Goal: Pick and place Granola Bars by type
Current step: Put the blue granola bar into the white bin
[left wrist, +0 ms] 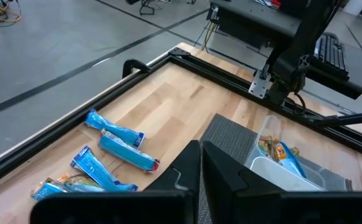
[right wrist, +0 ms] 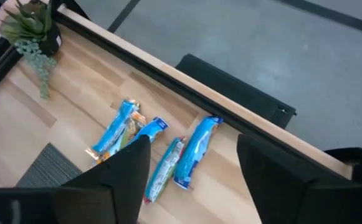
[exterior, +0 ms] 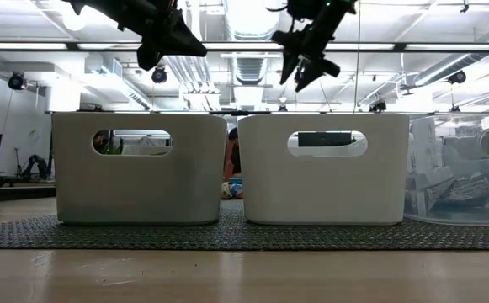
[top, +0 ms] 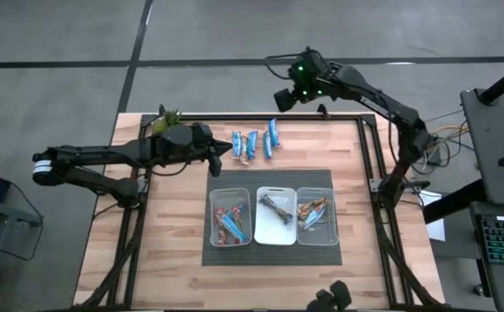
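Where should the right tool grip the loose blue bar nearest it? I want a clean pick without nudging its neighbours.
Probably at mid-length, from straight above, the open right tool closing across the narrow width of the blue bar. It lies flat and long on the table; its far side is free, while another bar lies close alongside.

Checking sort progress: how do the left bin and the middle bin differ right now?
The left bin holds several bars in blue and red wrappers; the middle bin holds a single brown bar. The left bin's floor is mostly covered, the middle bin's mostly bare. Both are rectangular bins on the dark mat, the left one clear, the middle one white.
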Controlling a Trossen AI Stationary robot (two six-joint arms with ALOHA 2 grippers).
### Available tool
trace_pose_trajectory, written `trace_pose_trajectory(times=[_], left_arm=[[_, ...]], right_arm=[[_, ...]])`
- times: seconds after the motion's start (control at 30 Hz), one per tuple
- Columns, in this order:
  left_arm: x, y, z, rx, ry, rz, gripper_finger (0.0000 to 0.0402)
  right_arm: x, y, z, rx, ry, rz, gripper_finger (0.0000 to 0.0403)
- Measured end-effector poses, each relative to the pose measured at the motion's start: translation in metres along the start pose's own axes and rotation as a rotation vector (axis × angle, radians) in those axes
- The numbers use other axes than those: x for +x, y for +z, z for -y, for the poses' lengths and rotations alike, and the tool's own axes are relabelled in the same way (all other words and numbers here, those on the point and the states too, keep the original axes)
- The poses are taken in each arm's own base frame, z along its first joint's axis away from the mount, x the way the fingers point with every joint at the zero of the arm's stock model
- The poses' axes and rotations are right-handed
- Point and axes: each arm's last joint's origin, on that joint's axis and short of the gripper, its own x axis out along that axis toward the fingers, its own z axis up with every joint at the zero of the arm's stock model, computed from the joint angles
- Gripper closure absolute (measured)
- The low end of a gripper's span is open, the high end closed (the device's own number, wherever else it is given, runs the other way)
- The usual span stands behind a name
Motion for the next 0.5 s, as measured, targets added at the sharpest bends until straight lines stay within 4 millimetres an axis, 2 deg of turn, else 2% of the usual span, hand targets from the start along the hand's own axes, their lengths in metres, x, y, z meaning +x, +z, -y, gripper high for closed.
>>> trace_pose_trajectory(times=[0.17, 0.5], left_arm=[[0.0, 0.0, 0.0, -0.008, 0.0, 0.0, 0.0401], [0.0, 0.0, 0.0, -0.036, 0.0, 0.0, 0.0401]], right_arm=[[0.014, 0.007, -0.004, 0.0, -0.005, -0.013, 0.0153], [0.039, 0.015, 0.0, 0.139, -0.037, -0.049, 0.0113]])
